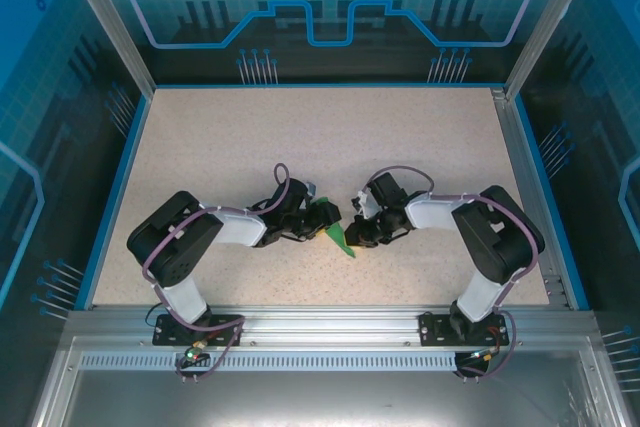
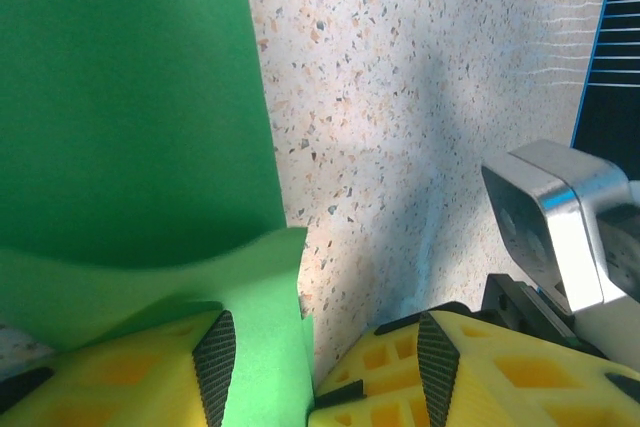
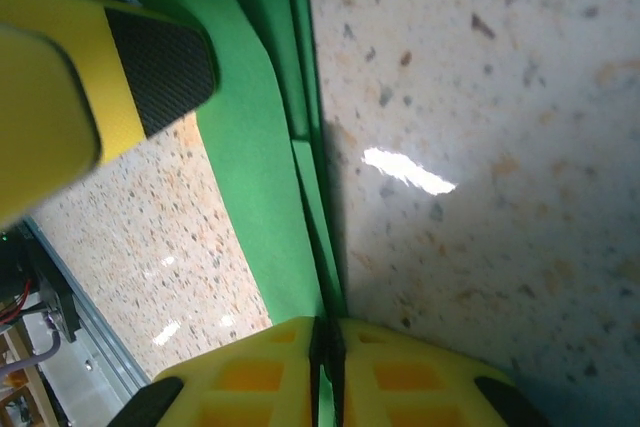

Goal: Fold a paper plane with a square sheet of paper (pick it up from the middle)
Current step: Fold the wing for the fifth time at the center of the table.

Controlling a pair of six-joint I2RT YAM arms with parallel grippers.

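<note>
The square sheet of paper [image 1: 337,236] is bright green and folded into a narrow creased shape with a pointed end toward me; it sits between the two grippers at the table's middle. My right gripper [image 3: 327,332] is shut on its layered crease edge [image 3: 300,117]; the paper [image 3: 250,157] runs up and away from the jaws. My left gripper [image 2: 326,347] stands open, and a curled flap of the paper [image 2: 255,337] lies against its left pad [image 2: 215,362], apart from the right pad. The wide green face [image 2: 130,97] fills the left side of the left wrist view. Whether this shape is the paper plane I cannot tell.
The speckled table [image 1: 330,137] reaches back to blue walls. In the right wrist view, one yellow finger of the left gripper [image 3: 110,67] hovers close over the paper. The right arm's silver wrist camera [image 2: 560,237] sits near the left jaws. An aluminium rail [image 1: 330,322] runs along the near edge.
</note>
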